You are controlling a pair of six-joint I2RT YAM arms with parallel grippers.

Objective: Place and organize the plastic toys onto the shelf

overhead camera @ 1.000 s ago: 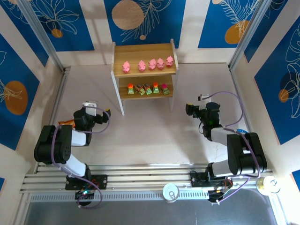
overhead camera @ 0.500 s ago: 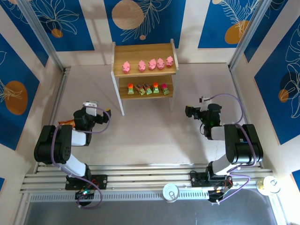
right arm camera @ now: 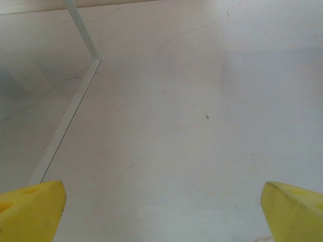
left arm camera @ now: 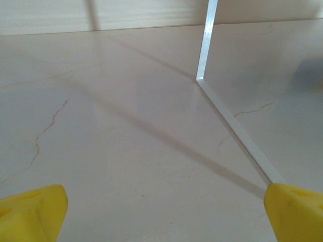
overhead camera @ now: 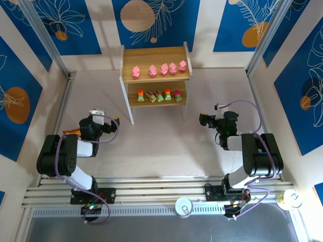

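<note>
Right arm [overhead camera: 257, 156] has folded in; right gripper [overhead camera: 202, 119] and left gripper [overhead camera: 116, 121] gape wide, empty. All plastic toys [overhead camera: 159, 69] line the shelf [overhead camera: 151, 52] tiers' front edges.

Blue leaf-print wall panels [overhead camera: 166, 27] enclosing a pale marbled surface [overhead camera: 156, 146], aluminium rails [overhead camera: 151, 194] running along its edges, soft shadows lying across it

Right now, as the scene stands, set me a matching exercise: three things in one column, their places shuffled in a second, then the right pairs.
1. pink pigs
2. blocky toys
3. orange snack bag

A. on the table, beside the left arm
B. upper tier of the shelf
C. lower tier of the shelf

Pairs: 1-B, 2-C, 3-A.
</note>
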